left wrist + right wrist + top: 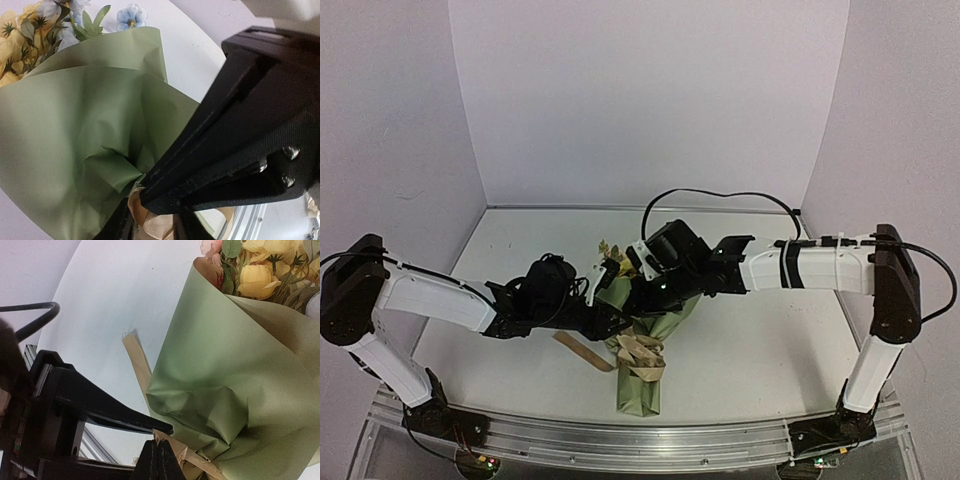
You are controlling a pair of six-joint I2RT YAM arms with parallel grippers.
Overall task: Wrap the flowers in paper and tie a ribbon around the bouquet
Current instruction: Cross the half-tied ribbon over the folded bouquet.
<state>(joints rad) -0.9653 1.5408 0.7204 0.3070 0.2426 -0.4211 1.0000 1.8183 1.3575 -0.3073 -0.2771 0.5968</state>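
The bouquet lies mid-table, with the flowers (611, 256) (260, 270) at its far end and olive paper (638, 395) (75, 125) wrapped round them in a cone. A tan ribbon (642, 355) (180, 449) is bunched at its waist, and a loose tail (582, 350) trails left. My right gripper (158, 441) (638, 300) is shut on a ribbon end. My left gripper (155, 230) (616, 320) has its fingers apart on either side of a ribbon loop (138, 207). Whether they pinch it does not show. The right gripper's black body (250, 125) crosses just above it.
White walls close in the table on three sides. An aluminium rail (620, 440) runs along the near edge between the arm bases. A black cable (720, 195) arcs above the right arm. Both arms meet over the bouquet's middle.
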